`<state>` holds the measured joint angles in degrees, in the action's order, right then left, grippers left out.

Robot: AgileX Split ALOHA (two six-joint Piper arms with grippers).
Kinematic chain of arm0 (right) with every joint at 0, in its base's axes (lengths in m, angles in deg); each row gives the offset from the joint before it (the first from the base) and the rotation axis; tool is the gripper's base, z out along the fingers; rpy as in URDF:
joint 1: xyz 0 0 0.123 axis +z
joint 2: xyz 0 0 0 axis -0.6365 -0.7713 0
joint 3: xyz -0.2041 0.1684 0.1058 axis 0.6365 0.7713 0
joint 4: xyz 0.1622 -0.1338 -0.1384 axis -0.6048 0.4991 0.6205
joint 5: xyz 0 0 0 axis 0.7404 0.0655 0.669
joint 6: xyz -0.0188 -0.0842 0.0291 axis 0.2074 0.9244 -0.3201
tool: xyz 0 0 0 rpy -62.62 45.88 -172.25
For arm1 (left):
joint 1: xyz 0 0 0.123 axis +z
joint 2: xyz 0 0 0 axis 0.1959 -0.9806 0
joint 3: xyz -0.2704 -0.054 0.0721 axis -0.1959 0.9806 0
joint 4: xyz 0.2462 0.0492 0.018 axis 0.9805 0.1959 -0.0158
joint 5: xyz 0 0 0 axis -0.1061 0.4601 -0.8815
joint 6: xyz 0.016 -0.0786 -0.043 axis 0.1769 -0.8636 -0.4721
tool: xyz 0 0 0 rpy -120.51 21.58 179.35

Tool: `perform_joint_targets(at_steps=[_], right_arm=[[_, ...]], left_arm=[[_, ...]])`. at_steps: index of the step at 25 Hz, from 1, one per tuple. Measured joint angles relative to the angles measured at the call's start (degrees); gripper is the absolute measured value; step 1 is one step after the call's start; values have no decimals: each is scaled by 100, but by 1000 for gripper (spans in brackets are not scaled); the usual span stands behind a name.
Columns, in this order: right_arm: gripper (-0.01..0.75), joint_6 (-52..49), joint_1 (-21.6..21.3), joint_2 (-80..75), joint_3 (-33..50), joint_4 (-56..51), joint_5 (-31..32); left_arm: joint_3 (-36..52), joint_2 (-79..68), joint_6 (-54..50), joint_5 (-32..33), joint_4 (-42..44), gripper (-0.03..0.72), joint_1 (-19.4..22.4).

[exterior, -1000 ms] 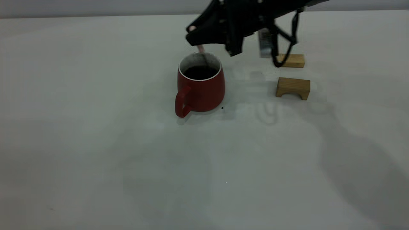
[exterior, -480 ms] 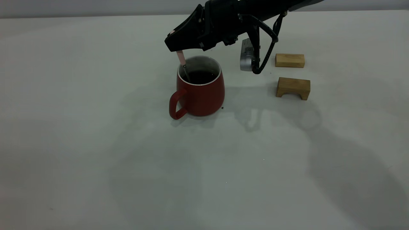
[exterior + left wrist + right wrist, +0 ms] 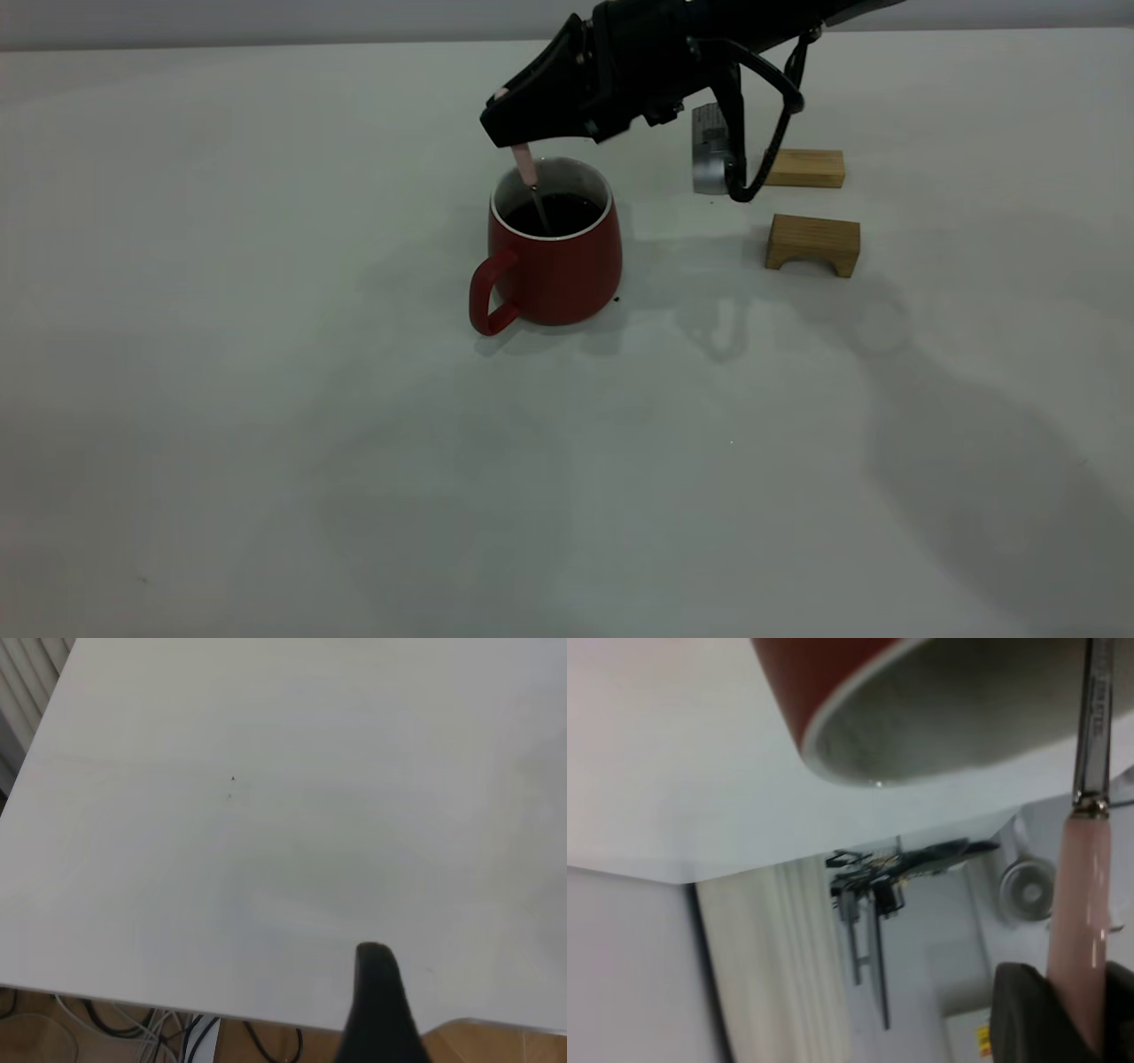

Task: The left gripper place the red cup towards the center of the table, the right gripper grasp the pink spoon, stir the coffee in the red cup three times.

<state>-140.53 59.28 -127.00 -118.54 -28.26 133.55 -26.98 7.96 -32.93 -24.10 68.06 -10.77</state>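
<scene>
Right gripper [image 3: 512, 133] reaches in from the far right edge of the table [image 3: 266, 399], hanging just above the red cup [image 3: 555, 257]. Its fingers are clamped on the pink spoon [image 3: 526, 165], gripping the pink handle near its top. The spoon hangs close to upright, slightly tilted, with the grey metal neck running down past the rim into the coffee [image 3: 556, 214]; the bowl is hidden under the liquid. In the right wrist view the pink handle [image 3: 1083, 904] sits pinched between the dark fingertips [image 3: 1023, 1010], the metal neck leading to the cup's white inside [image 3: 939, 735].

Red cup stands upright around the middle of the table, a bit toward the far edge, handle pointing to the near left. A tiny dark speck lies on the table just beside its base.

Two wooden blocks sit well apart from the cup toward the right: flat block [image 3: 804, 168] farther back, arched block [image 3: 813, 243] nearer.

Left gripper [image 3: 381, 1010] is parked over bare table near a table edge; only one dark finger shows, so its opening cannot be told.
</scene>
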Motion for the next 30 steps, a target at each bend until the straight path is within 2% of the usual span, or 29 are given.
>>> perform_joint_targets(at_steps=[8, 13, 15, 19, 23, 26, 30], right_arm=[[142, 1724, -83, 0, 0, 88, -5], [169, 2076, -83, 0, 0, 94, 19], [235, 2093, -83, 0, 0, 94, 49], [463, 2104, -83, 8, 0, 163, 98], [652, 2108, -83, 252, 0, 903, 101], [687, 2108, -83, 813, 0, 1840, 140], [637, 2108, -83, 1887, 0, 3437, 281]], left_arm=[[0, 0, 0, 0, 0, 594, 0], [0, 0, 0, 0, 0, 594, 0], [0, 0, 0, 0, 0, 594, 0], [0, 0, 0, 0, 0, 594, 0], [0, 0, 0, 0, 0, 594, 0], [0, 0, 0, 0, 0, 594, 0], [0, 0, 0, 0, 0, 594, 0]])
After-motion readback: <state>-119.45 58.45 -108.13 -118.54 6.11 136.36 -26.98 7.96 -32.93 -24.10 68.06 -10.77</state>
